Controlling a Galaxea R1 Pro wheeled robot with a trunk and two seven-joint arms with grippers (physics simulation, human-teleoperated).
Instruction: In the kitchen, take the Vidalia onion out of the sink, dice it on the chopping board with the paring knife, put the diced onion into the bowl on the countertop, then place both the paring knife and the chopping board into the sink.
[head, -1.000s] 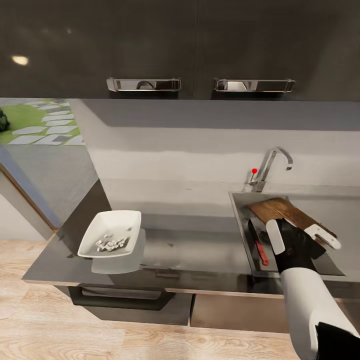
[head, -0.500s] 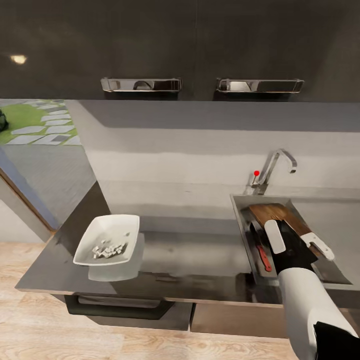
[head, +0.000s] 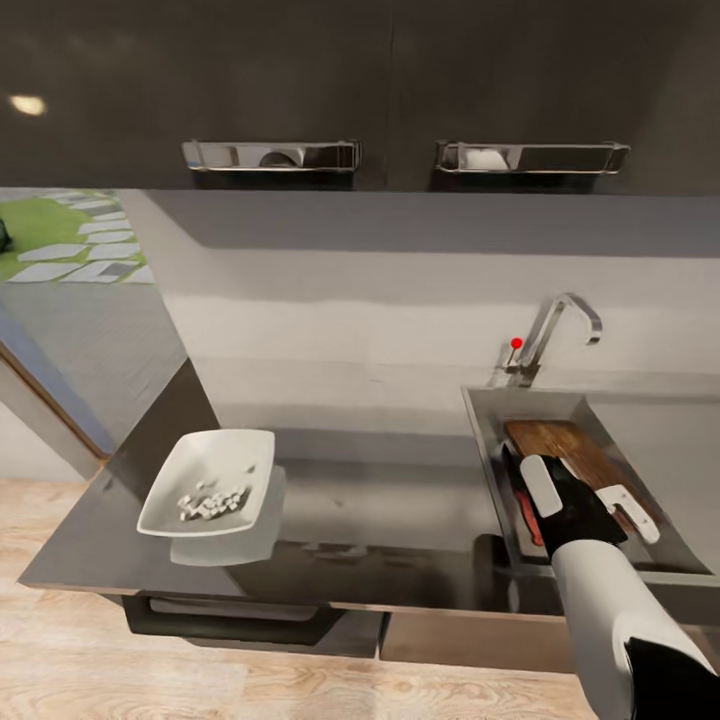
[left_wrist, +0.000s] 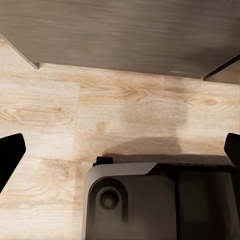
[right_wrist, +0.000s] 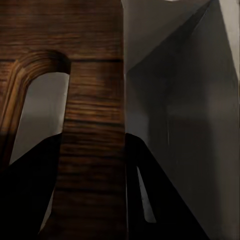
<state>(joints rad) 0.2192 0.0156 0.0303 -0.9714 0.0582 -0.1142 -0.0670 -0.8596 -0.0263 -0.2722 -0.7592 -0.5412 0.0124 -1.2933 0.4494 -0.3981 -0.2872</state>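
Head view shows the right end effector (head: 590, 497) low in the sink (head: 487, 420), pinching the chopping board (head: 560, 445) at the bar beside its handle slot; the right wrist view confirms dark fingers (right_wrist: 30, 200) clamped on either side of that wooden bar (right_wrist: 92, 150). The board lies sloped inside the basin, its far edge towards the tap (head: 555, 330). The paring knife (head: 528, 512) already rests in the sink just beside the board, red handle towards the robot. The bowl (head: 205, 485) sits on the surface (head: 390, 500), well apart from the sink, with the diced Vidalia onion (head: 212, 500) inside it.

The step in hand appears to be setting the board down, the last of the task. Doing it well likely means lowering until the board bears on the basin floor, keeping it off the knife, then spreading the fingers and lifting straight out so the slot bar is not dragged.

Compared with a second ago, the board has come down from a raised tilt above the rim to lie deeper in the basin, and the camera has shifted slightly.

The left end effector (left_wrist: 120, 150) hangs over the wooden floor (left_wrist: 55, 105), its fingertips (left_wrist: 9, 150) spread wide, holding nothing.
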